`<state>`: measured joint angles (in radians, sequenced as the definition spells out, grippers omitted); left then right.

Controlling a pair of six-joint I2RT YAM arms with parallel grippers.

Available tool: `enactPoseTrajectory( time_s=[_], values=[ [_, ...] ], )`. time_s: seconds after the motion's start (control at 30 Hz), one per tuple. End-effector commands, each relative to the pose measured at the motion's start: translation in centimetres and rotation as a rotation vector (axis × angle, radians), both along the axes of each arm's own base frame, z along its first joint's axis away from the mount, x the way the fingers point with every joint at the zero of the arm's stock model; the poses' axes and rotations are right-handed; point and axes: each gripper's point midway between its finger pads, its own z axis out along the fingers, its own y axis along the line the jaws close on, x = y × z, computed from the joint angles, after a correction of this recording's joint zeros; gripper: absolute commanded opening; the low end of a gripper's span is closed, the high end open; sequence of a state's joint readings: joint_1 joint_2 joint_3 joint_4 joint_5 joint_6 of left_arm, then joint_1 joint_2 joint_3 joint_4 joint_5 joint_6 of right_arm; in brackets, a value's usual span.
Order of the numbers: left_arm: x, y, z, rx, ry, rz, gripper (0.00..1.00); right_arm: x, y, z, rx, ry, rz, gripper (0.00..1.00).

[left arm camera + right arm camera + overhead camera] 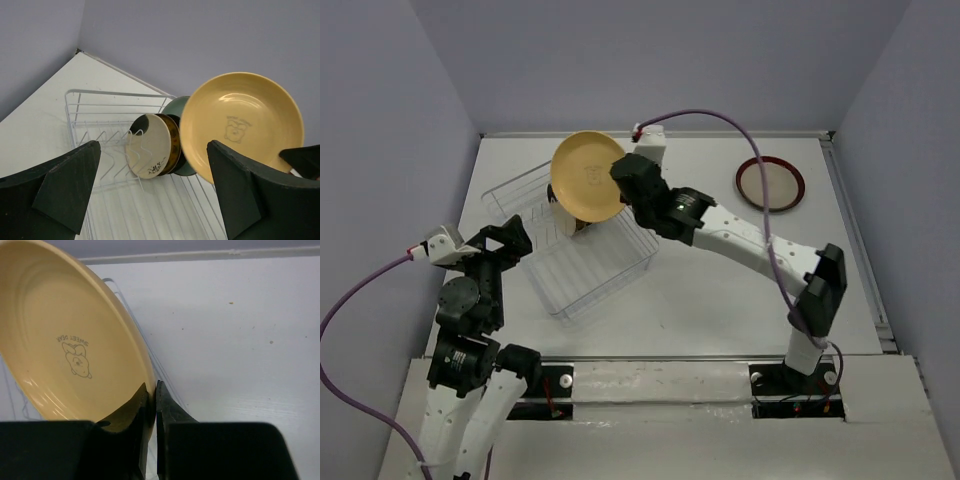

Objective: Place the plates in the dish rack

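My right gripper [620, 178] is shut on the rim of the orange-yellow plate [586, 176], holding it upright above the white wire dish rack [605, 275]. The plate fills the left part of the right wrist view [70, 340], with the jaws [152, 390] pinching its edge. In the left wrist view the plate [240, 125] hangs over the rack [115, 150], where a cream dark-rimmed plate [150, 150] and a mint-green plate [176, 107] stand upright. My left gripper [515, 240] is open and empty at the rack's left side. The red-rimmed beige plate [770, 184] lies flat at the back right.
The rack sits slanted on the white table [720, 290]. Grey walls close in the back and both sides. The right arm's purple cable [750, 150] loops over the back of the table.
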<state>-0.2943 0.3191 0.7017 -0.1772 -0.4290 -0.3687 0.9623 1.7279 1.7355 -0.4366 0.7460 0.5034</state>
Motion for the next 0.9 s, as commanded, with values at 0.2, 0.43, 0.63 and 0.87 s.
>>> enactPoseTrajectory(
  time_s=[0.2,0.43,0.63,0.87],
  values=[
    [-0.2,1.1,2.0,-0.028,-0.043,0.059,0.99,1.5,7.7,1.0,-0.318,-0.180,-0.132,0.07],
    [-0.1,0.9,2.0,-0.031,-0.043,0.052,0.99,1.1,10.5,-0.5,-0.445,-0.233,-0.190,0.07],
    [0.3,0.4,1.9,-0.036,-0.032,0.032,0.99,1.0,8.7,2.0,-0.498,-0.346,-0.375,0.07],
    [0.7,-0.1,1.6,-0.031,-0.017,0.020,0.99,0.8,9.4,-2.4,-0.529,-0.315,-0.446,0.07]
  ],
)
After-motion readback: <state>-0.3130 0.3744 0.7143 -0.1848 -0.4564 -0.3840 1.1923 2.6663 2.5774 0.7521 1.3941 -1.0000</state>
